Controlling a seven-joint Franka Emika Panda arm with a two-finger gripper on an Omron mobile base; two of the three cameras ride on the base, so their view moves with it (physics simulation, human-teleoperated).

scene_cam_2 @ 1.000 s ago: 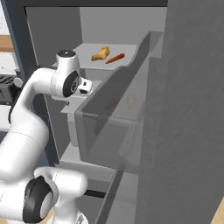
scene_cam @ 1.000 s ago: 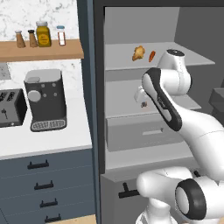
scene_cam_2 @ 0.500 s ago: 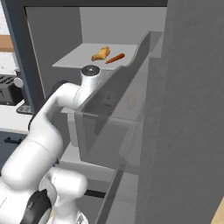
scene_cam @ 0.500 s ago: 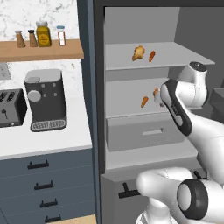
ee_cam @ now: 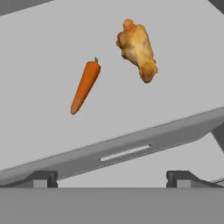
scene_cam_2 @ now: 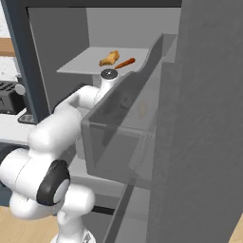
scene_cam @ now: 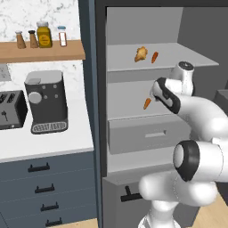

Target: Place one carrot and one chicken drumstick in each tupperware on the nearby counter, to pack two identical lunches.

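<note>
On the fridge's middle shelf lie an orange carrot (ee_cam: 85, 86) and a golden chicken drumstick (ee_cam: 138, 49), side by side and apart, just above a grey drawer (ee_cam: 127, 153). My gripper (ee_cam: 113, 179) hovers before that shelf, open, with nothing between its fingertips (ee_cam: 41, 178). From the left base the gripper (scene_cam: 156, 90) sits just right of this carrot (scene_cam: 147, 103) and hides the drumstick. The shelf above bears a second drumstick (scene_cam: 140, 54) and a second carrot (scene_cam: 154, 57). The tupperware is out of view. The white counter (scene_cam: 44, 142) lies left of the fridge.
A black coffee machine (scene_cam: 44, 102) and a toaster (scene_cam: 9, 109) stand on the counter under a wooden shelf (scene_cam: 42, 50) with spice jars. The open fridge door with its clear bin (scene_cam_2: 123, 133) stands close on the right of my arm.
The arm has swung right in the fridge, staying at the level of the middle shelf. The jaws have spread wider.
</note>
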